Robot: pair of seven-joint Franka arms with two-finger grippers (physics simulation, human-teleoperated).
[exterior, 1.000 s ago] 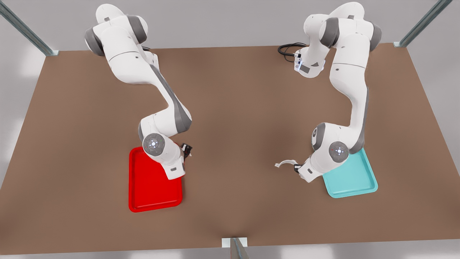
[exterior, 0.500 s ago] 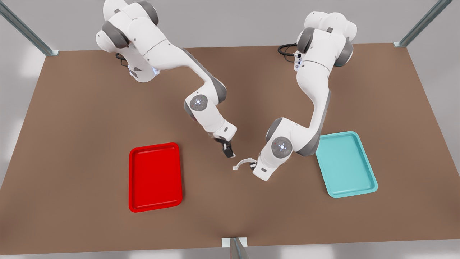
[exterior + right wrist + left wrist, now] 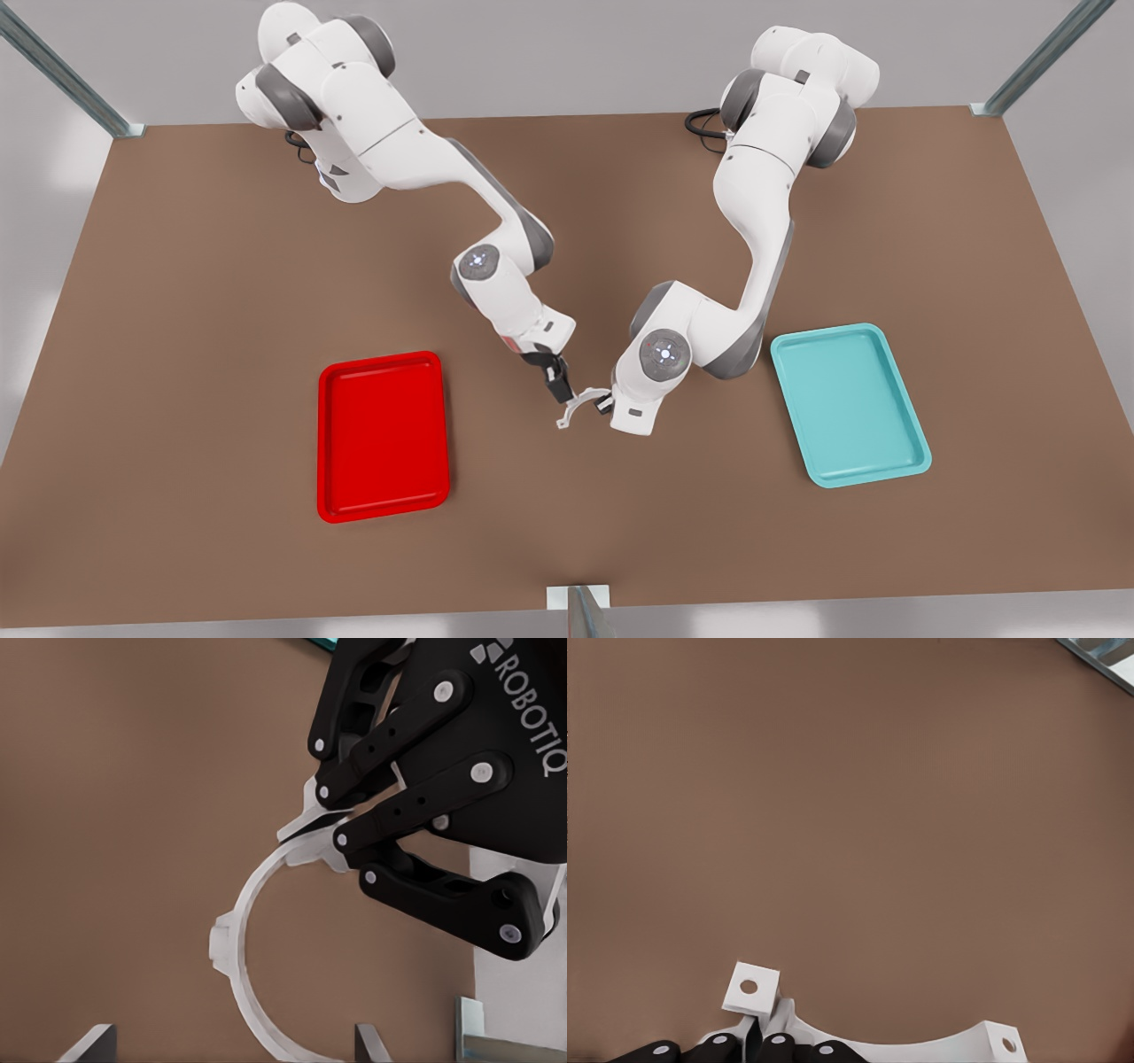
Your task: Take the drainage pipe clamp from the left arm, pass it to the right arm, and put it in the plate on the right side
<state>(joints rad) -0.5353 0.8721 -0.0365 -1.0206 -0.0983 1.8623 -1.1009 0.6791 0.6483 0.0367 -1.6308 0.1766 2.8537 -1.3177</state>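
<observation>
The drainage pipe clamp [image 3: 578, 407], a thin white half-ring with tabbed ends, hangs above the table's middle. My left gripper [image 3: 604, 403], on the arm at the front view's right, is shut on one end of it; in the left wrist view the clamp [image 3: 751, 988] sits pinched in that gripper [image 3: 767, 1038]. My right gripper [image 3: 558, 388], on the arm at the front view's left, stands open at the clamp's other side. In the right wrist view its fingertips [image 3: 96, 1043] flank the ring [image 3: 237, 950], which the left gripper [image 3: 341, 819] grips. The red plate [image 3: 383, 434] lies at the front view's left.
A light teal tray [image 3: 850, 403] lies at the front view's right. Bare brown table surrounds both trays. Metal frame posts stand at the far corners and at the front edge [image 3: 580, 611]. A black cable [image 3: 709, 120] lies behind the left arm.
Both arms swung in from above their trays to the table's middle. The left gripper carried the clamp toward the centre, and the right gripper closed in until its open fingers reached the ring.
</observation>
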